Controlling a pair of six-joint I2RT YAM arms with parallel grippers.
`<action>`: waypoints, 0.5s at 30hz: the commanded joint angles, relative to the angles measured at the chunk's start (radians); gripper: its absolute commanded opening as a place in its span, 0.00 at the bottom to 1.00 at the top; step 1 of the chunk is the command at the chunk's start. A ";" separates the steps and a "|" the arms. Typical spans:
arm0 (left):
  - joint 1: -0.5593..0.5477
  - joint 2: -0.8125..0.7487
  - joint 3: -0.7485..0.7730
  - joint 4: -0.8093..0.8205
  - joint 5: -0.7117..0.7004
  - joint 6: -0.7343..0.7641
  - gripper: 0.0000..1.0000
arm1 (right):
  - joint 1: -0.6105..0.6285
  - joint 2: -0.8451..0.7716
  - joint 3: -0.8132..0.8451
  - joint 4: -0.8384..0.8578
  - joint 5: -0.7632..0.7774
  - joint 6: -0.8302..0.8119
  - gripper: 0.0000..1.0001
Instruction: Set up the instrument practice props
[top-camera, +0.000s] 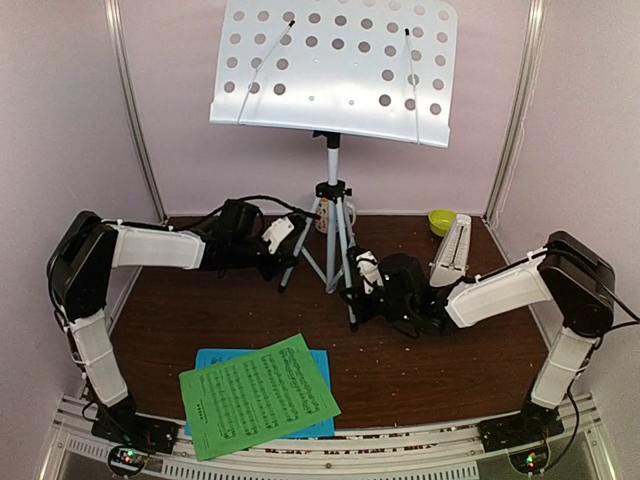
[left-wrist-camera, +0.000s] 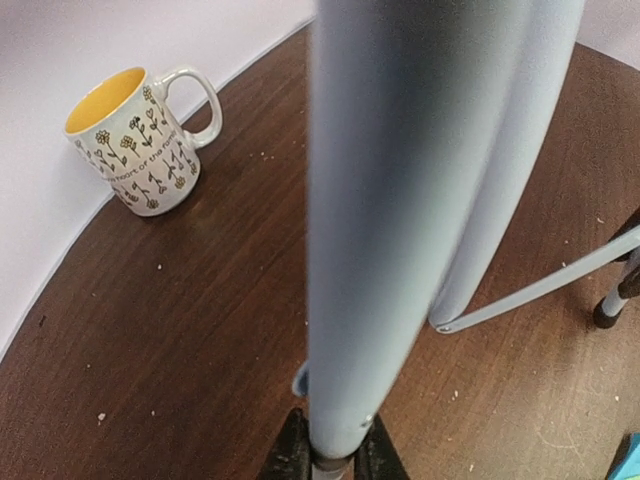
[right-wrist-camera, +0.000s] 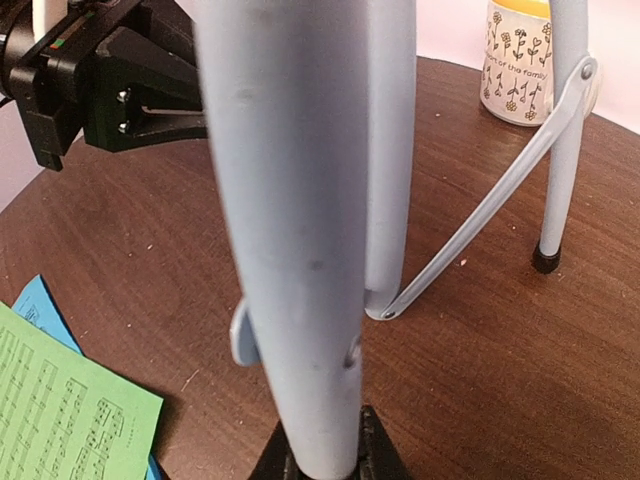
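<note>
Left tool (top-camera: 288, 245) and right tool (top-camera: 353, 280) each clamp a tripod leg (left-wrist-camera: 380, 200) of the music stand (top-camera: 335, 70). Recommended: shift both together, mast vertical, avoiding the mug (left-wrist-camera: 135, 145) at 12 o'clock.

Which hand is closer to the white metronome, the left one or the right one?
Right. The right hand grips a leg of the music stand just left of the metronome; the left hand grips another leg, farther left beyond the pole.
</note>
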 joint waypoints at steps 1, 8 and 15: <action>0.055 -0.073 -0.081 -0.047 -0.092 -0.054 0.00 | -0.013 -0.042 -0.088 -0.051 0.009 0.145 0.00; 0.059 -0.107 -0.174 -0.039 -0.115 -0.059 0.00 | -0.007 -0.069 -0.176 -0.047 -0.032 0.203 0.00; 0.060 -0.120 -0.228 0.043 -0.108 -0.097 0.00 | 0.000 -0.051 -0.185 -0.069 -0.002 0.212 0.00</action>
